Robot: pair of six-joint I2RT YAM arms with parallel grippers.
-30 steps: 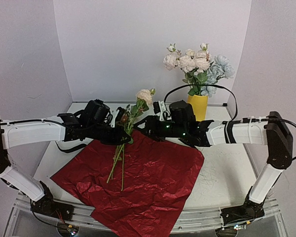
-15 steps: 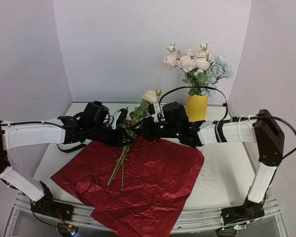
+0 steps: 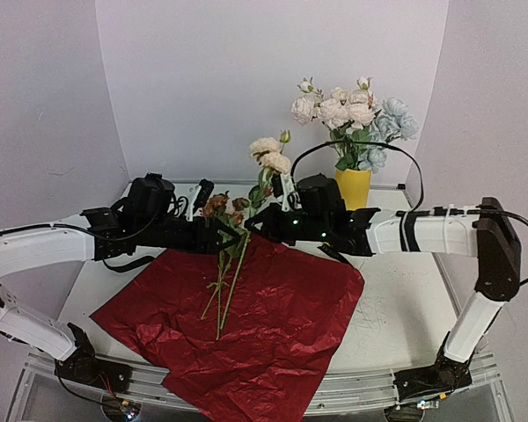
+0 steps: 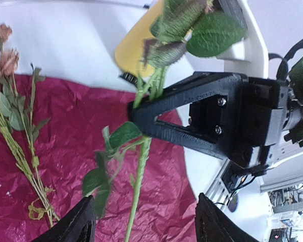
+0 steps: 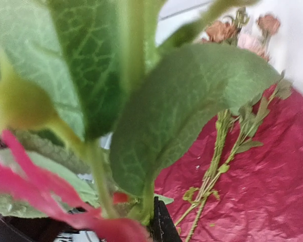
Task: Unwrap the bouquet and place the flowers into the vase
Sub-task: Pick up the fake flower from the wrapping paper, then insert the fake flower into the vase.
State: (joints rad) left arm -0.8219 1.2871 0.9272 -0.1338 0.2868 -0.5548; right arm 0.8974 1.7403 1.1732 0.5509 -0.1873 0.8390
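Flowers point(image 4: 34, 162) lie loose on the red sheet point(image 3: 282, 334): a few thin green stems w/ small leaves, over the sheet's far-left part, rusty-brown and pink heads pointing past its far edge. The sheet itself lies spread open and crinkled on the table point(image 3: 396, 308).

Left gripper point(image 3: 222, 233) hangs over the sheet's far edge, left of centre. In its wrist view the left gripper point(image 4: 144, 227) has both fingers wide apart. One green stem passes between them w/o touching either, so we call it open and holding nothing.

Just right of it, also above the sheet's far edge, we see the cream flower point(image 3: 268, 154). Its head and a small bud are up high, leaves below, and the stem trails down toward the sheet. From the left wrist its stem point(image 4: 141, 151) runs down from the pinch point.

Right gripper point(image 3: 257, 220) reaches in from the right over the sheet's far edge. Its black fingers meet at the tip point(image 4: 136, 108) and clamp the cream flower's stem, plus prob. a second stem beside it. The right wrist view is mostly blurred leaves point(image 5: 182, 101), so we can't read the grip there.

Vase point(image 3: 354, 189), yellow and upright, stands beyond the sheet's far-right corner, off the sheet. It holds a bunch point(image 3: 352, 114) of white, pink and pale-blue blooms.
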